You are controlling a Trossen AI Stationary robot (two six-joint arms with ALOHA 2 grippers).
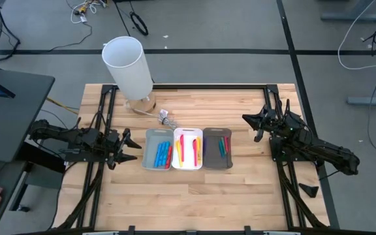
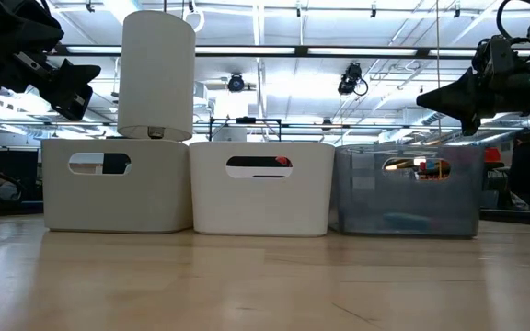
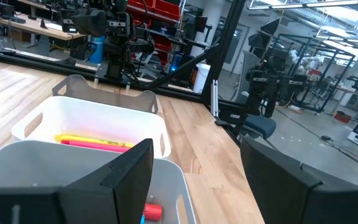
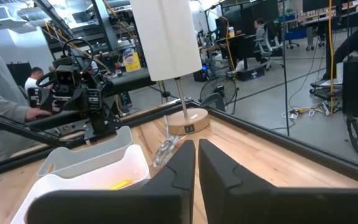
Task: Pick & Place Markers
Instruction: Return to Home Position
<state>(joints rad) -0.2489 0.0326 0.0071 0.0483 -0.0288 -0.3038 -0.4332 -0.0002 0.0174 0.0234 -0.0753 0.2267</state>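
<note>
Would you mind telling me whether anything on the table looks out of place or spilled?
Only one thing: a bundled power cord lies between the cylinder and the trays. All the markers in view sit inside the trays, which stand in a tidy row. Nothing looks spilled.

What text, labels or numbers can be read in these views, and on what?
No text can be read.
Dark tag on the wooden base under the white cylinder: too small to read.
Label on a yellow jug in the room behind: blurred.
The trays and markers show no print.
</note>
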